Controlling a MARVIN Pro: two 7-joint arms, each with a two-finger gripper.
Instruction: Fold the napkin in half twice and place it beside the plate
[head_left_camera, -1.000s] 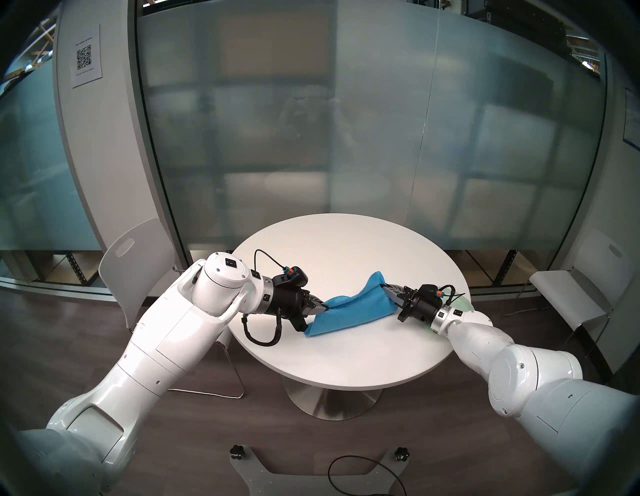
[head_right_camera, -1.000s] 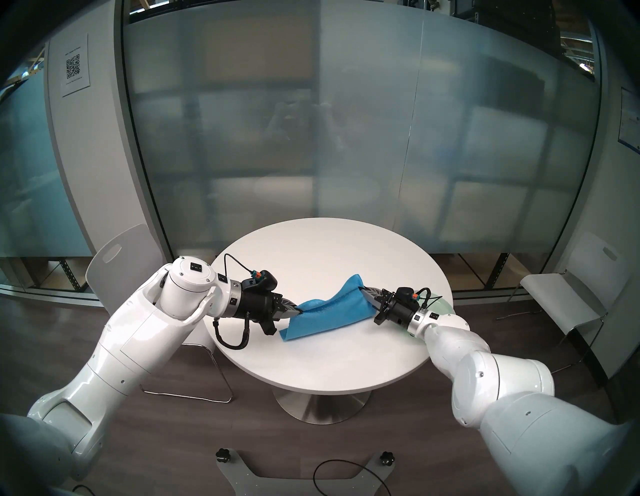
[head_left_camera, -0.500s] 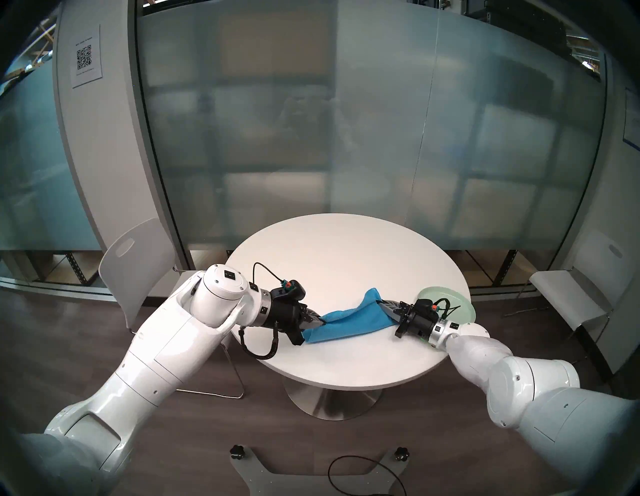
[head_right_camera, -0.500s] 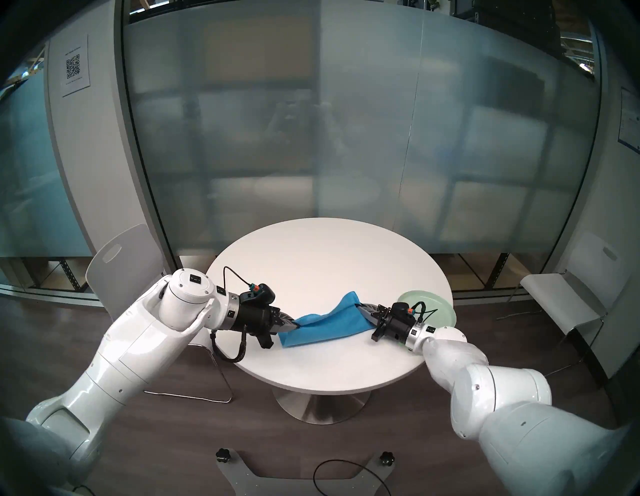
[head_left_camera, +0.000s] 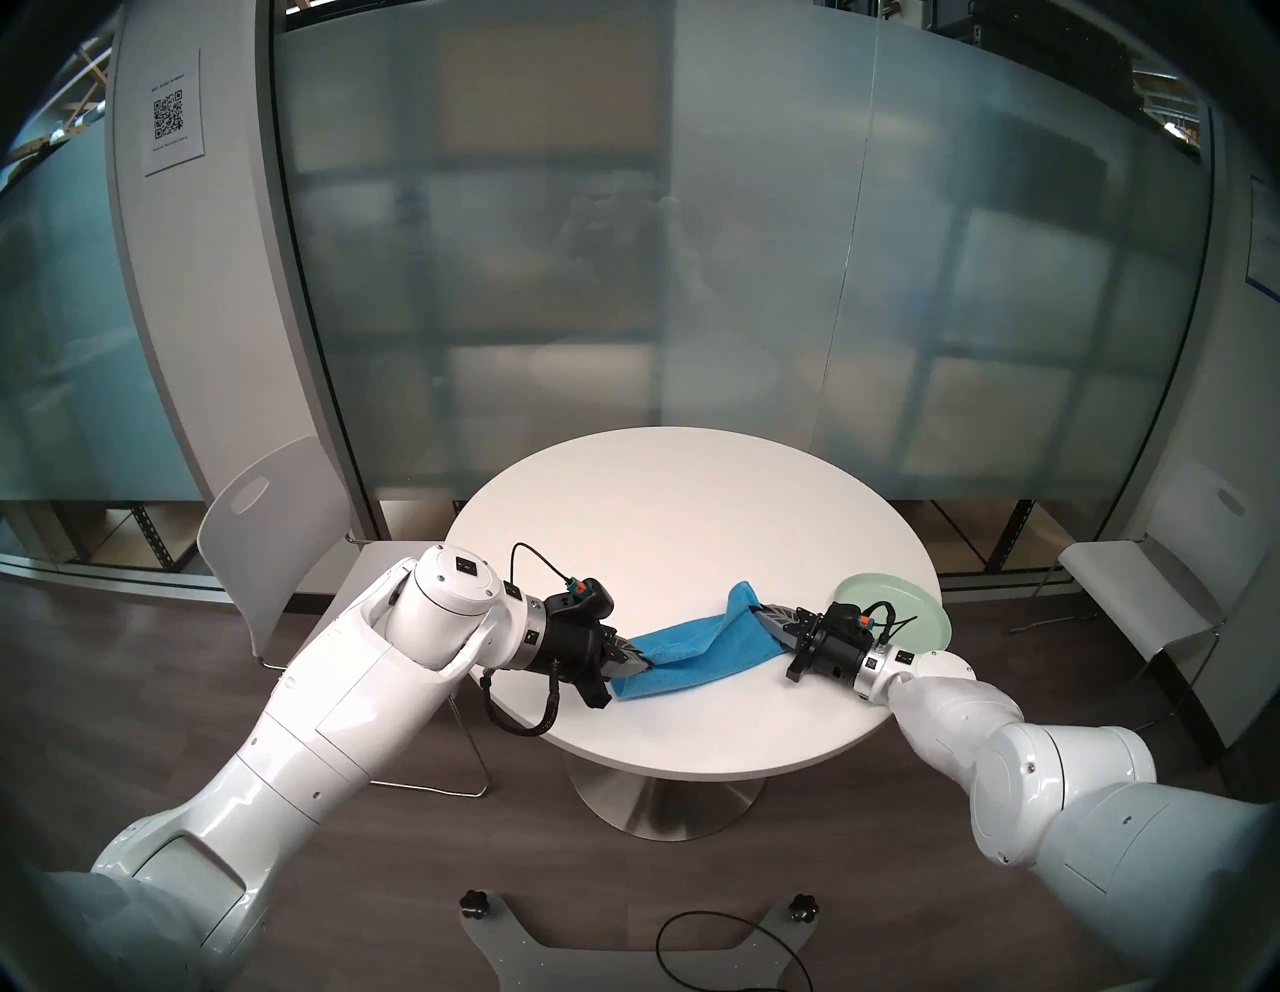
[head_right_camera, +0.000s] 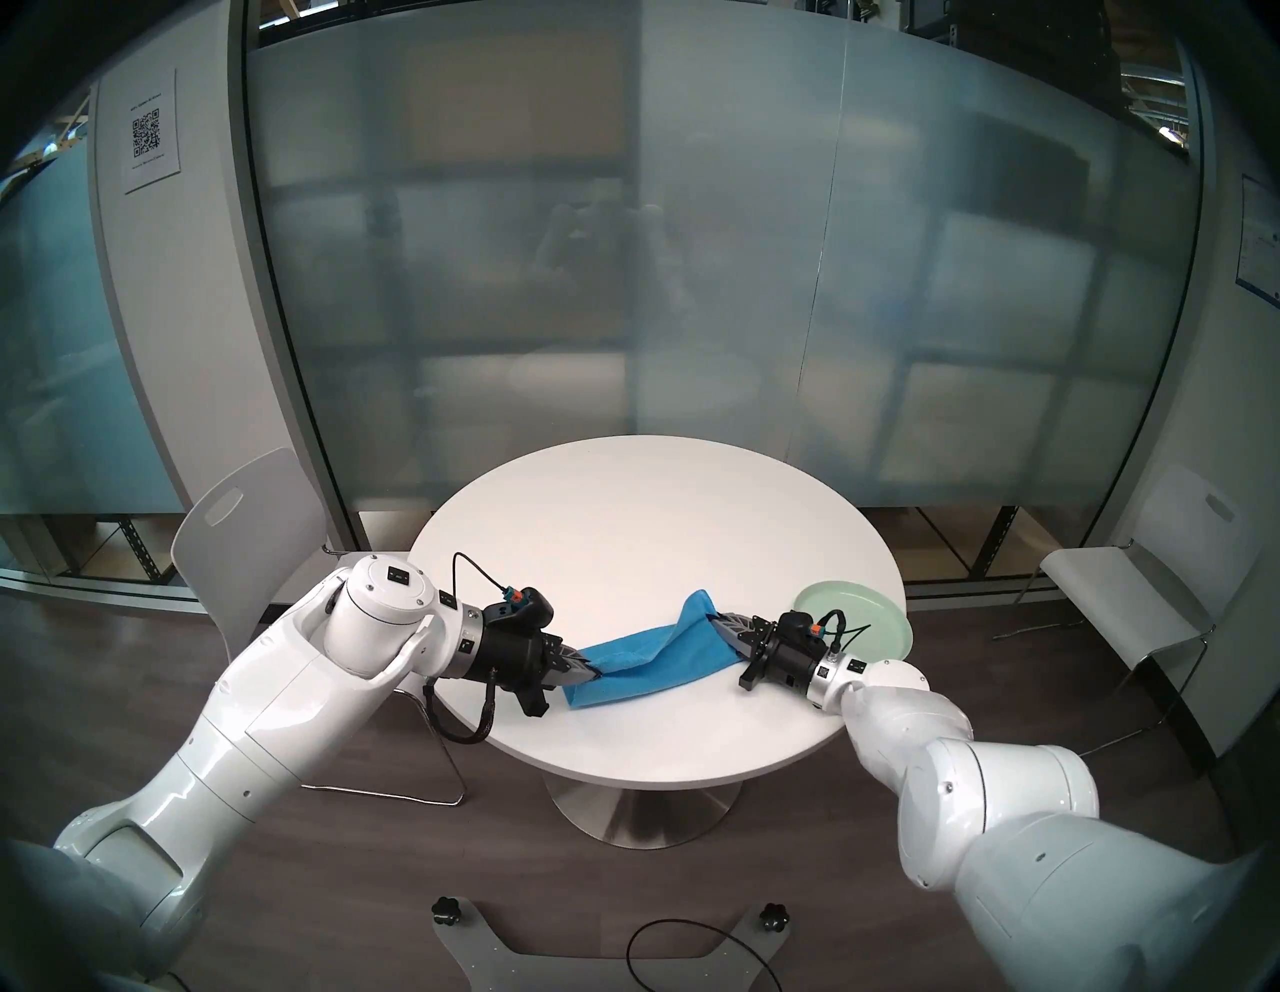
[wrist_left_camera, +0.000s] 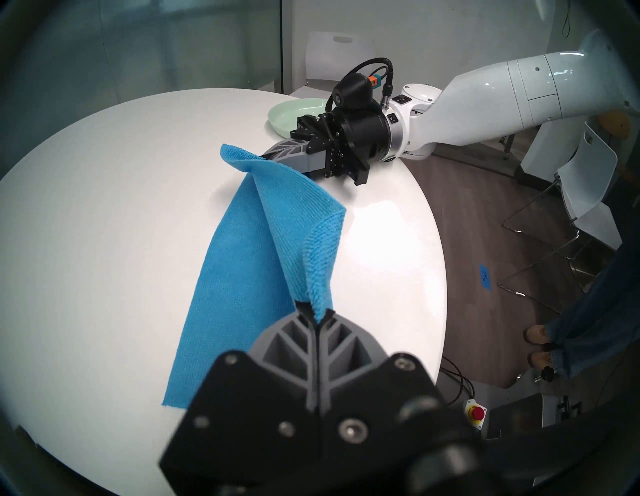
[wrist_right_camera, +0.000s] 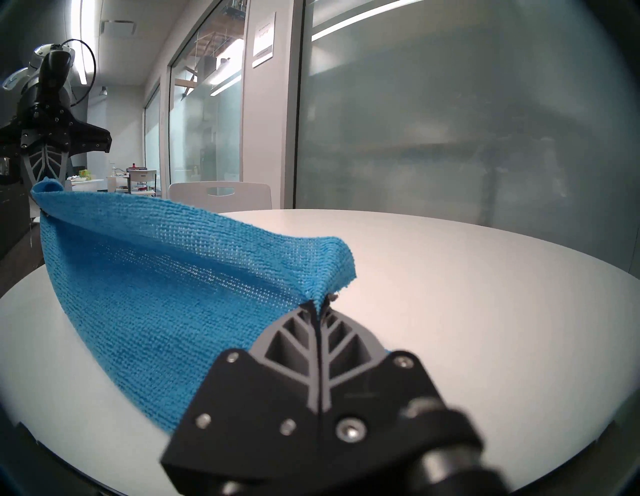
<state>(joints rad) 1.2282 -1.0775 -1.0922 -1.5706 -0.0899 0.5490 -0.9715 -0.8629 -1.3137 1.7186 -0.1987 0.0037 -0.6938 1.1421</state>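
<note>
The bright blue napkin (head_left_camera: 699, 648) lies stretched across the round white table (head_left_camera: 692, 499), its lower layer flat and its upper edge lifted at both ends. My left gripper (head_left_camera: 647, 663) is shut on the napkin's left corner, seen close in the left wrist view (wrist_left_camera: 317, 313). My right gripper (head_left_camera: 755, 609) is shut on the right corner, seen in the right wrist view (wrist_right_camera: 320, 303). The napkin (wrist_left_camera: 242, 263) (wrist_right_camera: 166, 284) sags between them. The pale mint-green plate (head_left_camera: 900, 596) sits at the table's right edge, behind my right wrist; it also shows in the left wrist view (wrist_left_camera: 294, 111).
White chairs stand at the left (head_left_camera: 277, 526) and right (head_left_camera: 1150, 589) of the table. A frosted glass wall (head_left_camera: 623, 277) runs behind. A person's feet (wrist_left_camera: 540, 346) stand on the floor to my right. A red stop button (wrist_left_camera: 477, 414) sits on my base.
Both grippers have moved toward me and lowered with the napkin, laying more of it flat on the table. The plate, partly hidden behind my right wrist before, is still in view.
</note>
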